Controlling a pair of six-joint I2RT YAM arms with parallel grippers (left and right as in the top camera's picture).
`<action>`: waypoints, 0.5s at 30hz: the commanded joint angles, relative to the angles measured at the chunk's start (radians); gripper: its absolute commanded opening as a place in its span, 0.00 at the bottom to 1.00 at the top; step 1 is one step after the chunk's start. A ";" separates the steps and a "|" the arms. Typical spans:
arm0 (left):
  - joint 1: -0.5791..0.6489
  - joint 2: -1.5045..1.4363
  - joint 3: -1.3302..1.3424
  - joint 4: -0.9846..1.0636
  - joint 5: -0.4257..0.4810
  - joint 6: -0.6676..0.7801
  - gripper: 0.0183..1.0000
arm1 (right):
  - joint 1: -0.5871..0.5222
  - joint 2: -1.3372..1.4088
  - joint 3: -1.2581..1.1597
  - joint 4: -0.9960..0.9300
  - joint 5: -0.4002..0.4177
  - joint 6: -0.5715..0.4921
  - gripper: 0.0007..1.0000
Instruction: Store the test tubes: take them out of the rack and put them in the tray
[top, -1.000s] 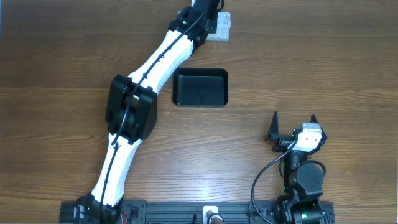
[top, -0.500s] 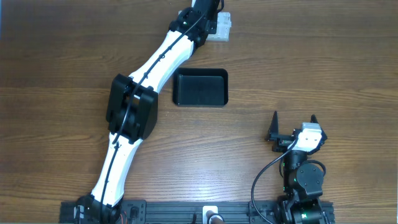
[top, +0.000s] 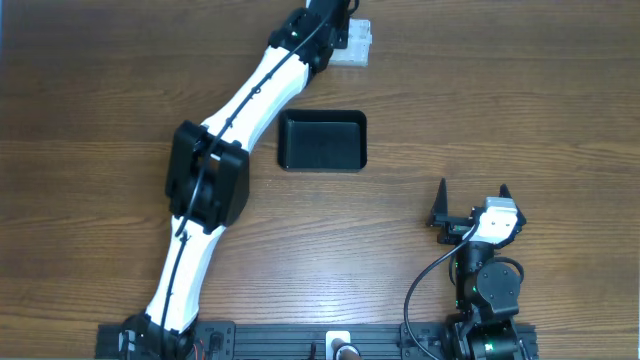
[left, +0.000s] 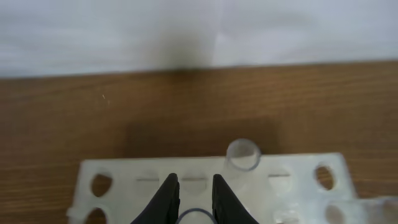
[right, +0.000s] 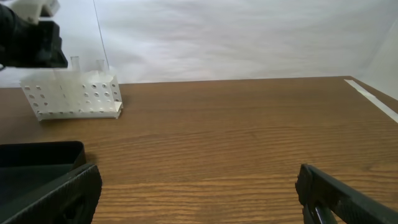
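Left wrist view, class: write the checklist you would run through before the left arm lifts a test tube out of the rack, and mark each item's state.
1. Left claw lined up on a clear test tube in the white perforated plastic rack: ok.
2. That tube firmly held: cannot tell.
3. Neighbouring clear tube apart from the claw: ok.
4. Black rectangular plastic tray empty and ready to receive: ok.
5. Right claw open and away from the tray: ok.
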 joint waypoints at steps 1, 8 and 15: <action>0.011 -0.200 0.023 0.010 -0.012 0.039 0.12 | -0.007 -0.011 -0.008 0.001 -0.005 -0.008 0.99; 0.007 -0.351 0.022 -0.205 0.033 -0.022 0.12 | -0.007 -0.011 -0.008 0.001 -0.005 -0.008 0.99; 0.002 -0.375 -0.046 -0.524 0.057 -0.231 0.12 | -0.007 -0.011 -0.008 0.001 -0.005 -0.008 0.99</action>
